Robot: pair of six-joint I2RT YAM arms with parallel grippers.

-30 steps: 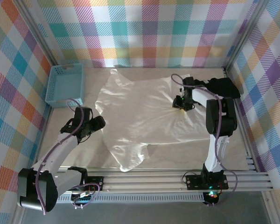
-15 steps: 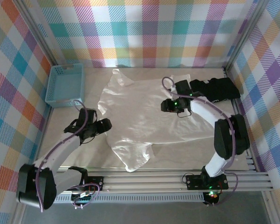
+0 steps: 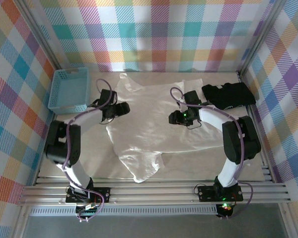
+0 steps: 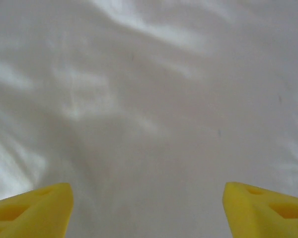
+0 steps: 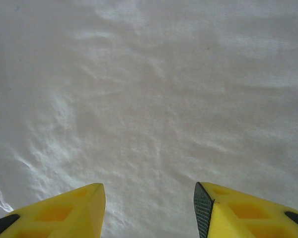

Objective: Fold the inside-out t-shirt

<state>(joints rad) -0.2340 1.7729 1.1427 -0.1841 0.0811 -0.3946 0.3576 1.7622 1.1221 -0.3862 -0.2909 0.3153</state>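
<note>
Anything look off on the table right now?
Only the plain white cotton t-shirt: it lies skewed and wrinkled, with a crumpled flap trailing toward the near edge. No damage or spill visible. The black folded garment and blue plastic basket sit tidy at the sides.

Left pincer [image 4: 146,187], right pincer [image 5: 149,186], both agape.

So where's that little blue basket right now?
In the overhead view the blue basket sits at the far left corner of the table, beside the checked wall, apart from the white t-shirt spread out to its right.
</note>
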